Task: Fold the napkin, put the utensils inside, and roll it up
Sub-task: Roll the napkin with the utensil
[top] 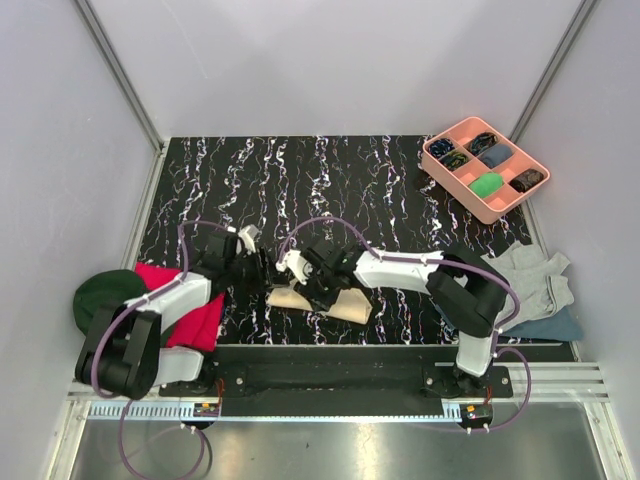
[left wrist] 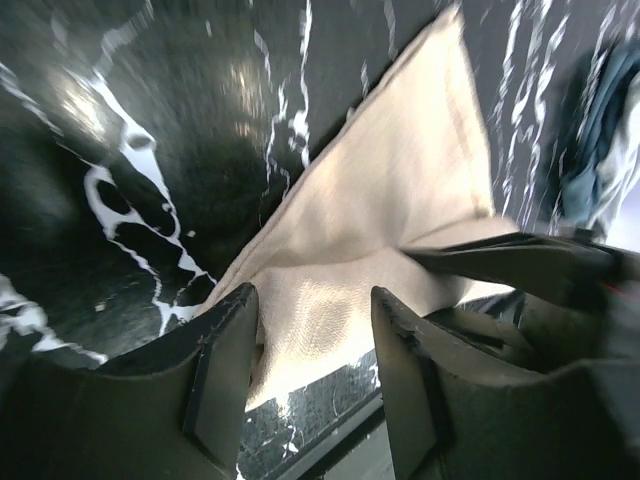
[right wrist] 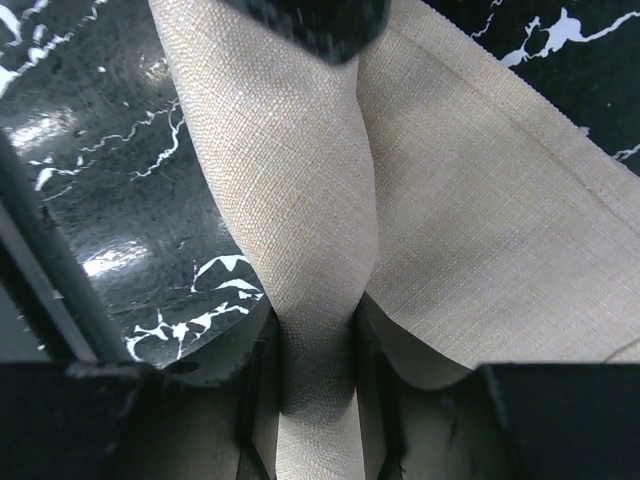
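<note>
Right wrist: right gripper (right wrist: 318, 395) pinches napkin (right wrist: 470, 230) ridge, bottom centre. Left gripper (left wrist: 310, 370) part open, empty. Lift low, lay fold edge-to-edge.

From above, the napkin (top: 350, 306) shows only as two pale patches, its middle hidden under the right arm (top: 392, 268). The tray's (top: 455, 192) contents are too small to name. In the left wrist view a blue-grey cloth (left wrist: 600, 130) is blurred and cut off. In the right wrist view the napkin's fold runs off the bottom edge.
</note>
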{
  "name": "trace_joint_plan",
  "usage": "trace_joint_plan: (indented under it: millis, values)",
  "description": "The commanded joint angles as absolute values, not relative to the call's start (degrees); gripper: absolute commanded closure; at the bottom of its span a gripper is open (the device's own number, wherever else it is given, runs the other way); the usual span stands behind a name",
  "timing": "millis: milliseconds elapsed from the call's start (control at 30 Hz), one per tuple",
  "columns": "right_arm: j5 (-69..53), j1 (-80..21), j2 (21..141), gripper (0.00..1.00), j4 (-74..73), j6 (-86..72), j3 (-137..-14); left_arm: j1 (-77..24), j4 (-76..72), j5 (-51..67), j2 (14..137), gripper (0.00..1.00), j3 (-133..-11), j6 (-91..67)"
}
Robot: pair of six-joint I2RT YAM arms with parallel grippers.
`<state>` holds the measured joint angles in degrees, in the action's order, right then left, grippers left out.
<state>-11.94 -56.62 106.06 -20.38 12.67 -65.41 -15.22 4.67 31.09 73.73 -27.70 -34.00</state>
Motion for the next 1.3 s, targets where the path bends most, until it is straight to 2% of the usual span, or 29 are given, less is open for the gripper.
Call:
trace_joint_plan:
  millis: [0,233,500,900,1000,1033,1100,1133,1267]
  values:
    - [-25.5,-53.2,110.2,0.67,-26.2,11.3,-66.5,-13.9,5.5,25.1,67.3,0.48,-26.5,-33.2]
    - [-40.8,-48.6,114.4,0.68,-30.0,10.6,-70.9,-13.8,0.4,29.0,62.0,0.49,-22.1,-34.1]
    - [-52.9,-43.9,120.7,0.69,-36.2,9.8,-76.9,-13.8,-3.5,33.4,61.1,0.51,-19.8,-34.5]
    - [-58.8,-40.7,128.1,0.69,-40.3,9.8,-81.8,-14.1,-6.9,35.4,63.5,0.54,-17.1,-35.5]
    - [-59.1,-40.4,128.6,0.68,-40.4,9.8,-82.3,-14.2,-7.9,35.3,65.5,0.65,-16.7,-35.6]
    - [-59.1,-40.3,128.6,0.67,-40.4,9.8,-82.4,-14.2,-7.9,35.3,66.8,0.72,-16.7,-35.5]
    - [-58.7,-40.3,128.2,0.64,-40.4,9.8,-82.7,-14.2,-7.8,35.2,67.9,0.77,-17.0,-35.5]
    - [-58.3,-40.3,127.9,0.59,-40.4,9.8,-82.7,-14.2,-7.6,35.1,68.8,0.82,-17.3,-35.4]
    - [-54.6,-40.2,125.0,0.46,-40.3,9.3,-83.1,-14.2,-5.5,33.9,70.1,0.90,-18.7,-34.8]
